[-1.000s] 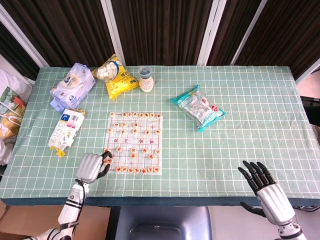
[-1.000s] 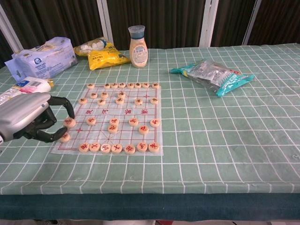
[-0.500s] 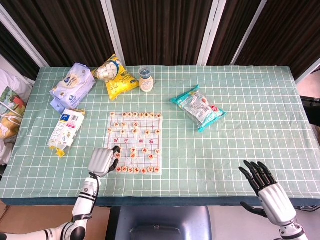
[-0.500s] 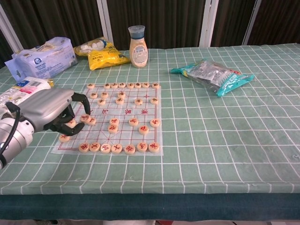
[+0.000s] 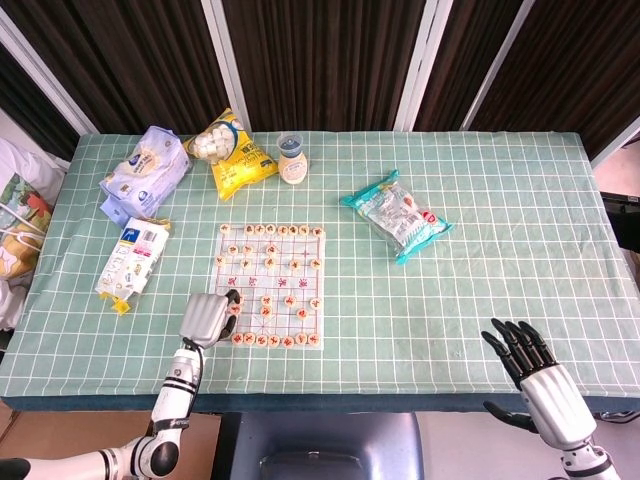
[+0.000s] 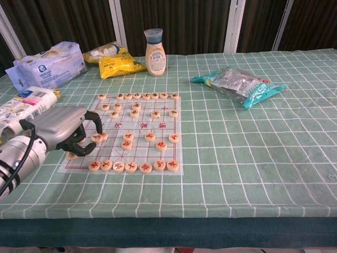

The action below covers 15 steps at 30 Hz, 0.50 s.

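A Chinese chess board sheet (image 5: 318, 284) (image 6: 171, 126) with several round wooden pieces lies left of the table's middle. My left hand (image 5: 207, 318) (image 6: 63, 128) hangs over the board's near left corner with its fingers curled down. One dark fingertip (image 6: 98, 127) stands right at a piece (image 6: 96, 137) that lies beside another piece (image 6: 104, 136). The thumb curls near a corner piece (image 6: 72, 155). Whether the hand pinches the piece I cannot tell. My right hand (image 5: 535, 385) floats beyond the table's near right edge, fingers spread, holding nothing; only the head view shows it.
Behind the board stand a small bottle (image 5: 292, 160) (image 6: 155, 45) and a yellow snack bag (image 5: 238, 153) (image 6: 113, 59). A teal packet (image 5: 397, 215) (image 6: 239, 84) lies to the right. A blue-white pack (image 5: 147, 172) (image 6: 47, 63) and a white packet (image 5: 132, 260) (image 6: 26, 103) lie at left.
My left hand moved right from the board's left edge onto the board, and a piece went with it from the left column to beside its neighbour. The right hand stayed about where it was.
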Each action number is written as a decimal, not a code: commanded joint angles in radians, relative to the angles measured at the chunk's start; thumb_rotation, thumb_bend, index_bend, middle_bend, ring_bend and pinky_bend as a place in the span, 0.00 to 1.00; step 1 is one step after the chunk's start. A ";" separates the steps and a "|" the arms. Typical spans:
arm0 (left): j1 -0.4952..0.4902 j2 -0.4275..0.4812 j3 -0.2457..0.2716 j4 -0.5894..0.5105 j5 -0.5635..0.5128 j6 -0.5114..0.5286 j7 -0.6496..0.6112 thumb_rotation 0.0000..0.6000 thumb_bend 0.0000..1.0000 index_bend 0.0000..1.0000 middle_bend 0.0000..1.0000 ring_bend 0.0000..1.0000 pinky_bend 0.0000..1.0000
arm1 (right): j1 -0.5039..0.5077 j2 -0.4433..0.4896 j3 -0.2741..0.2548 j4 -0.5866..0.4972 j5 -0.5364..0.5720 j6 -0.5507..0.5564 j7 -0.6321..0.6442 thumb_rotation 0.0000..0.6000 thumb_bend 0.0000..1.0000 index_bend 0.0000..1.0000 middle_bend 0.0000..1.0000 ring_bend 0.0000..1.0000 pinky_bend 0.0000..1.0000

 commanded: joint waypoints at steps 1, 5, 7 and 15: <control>-0.001 -0.003 0.003 0.003 -0.006 0.001 -0.002 1.00 0.39 0.47 1.00 1.00 1.00 | 0.000 0.000 -0.003 0.001 -0.005 0.002 0.001 1.00 0.19 0.00 0.00 0.00 0.00; -0.005 -0.009 0.011 0.011 -0.014 -0.001 0.005 1.00 0.39 0.45 1.00 1.00 1.00 | -0.001 0.003 -0.003 0.002 -0.005 0.005 0.007 1.00 0.19 0.00 0.00 0.00 0.00; -0.008 -0.015 0.013 0.020 -0.015 0.000 0.006 1.00 0.39 0.44 1.00 1.00 1.00 | -0.001 0.005 -0.003 0.002 -0.005 0.008 0.013 1.00 0.19 0.00 0.00 0.00 0.00; -0.017 -0.032 0.025 0.039 -0.015 0.000 0.009 1.00 0.39 0.43 1.00 1.00 1.00 | -0.004 0.011 -0.002 0.004 -0.002 0.017 0.024 1.00 0.19 0.00 0.00 0.00 0.00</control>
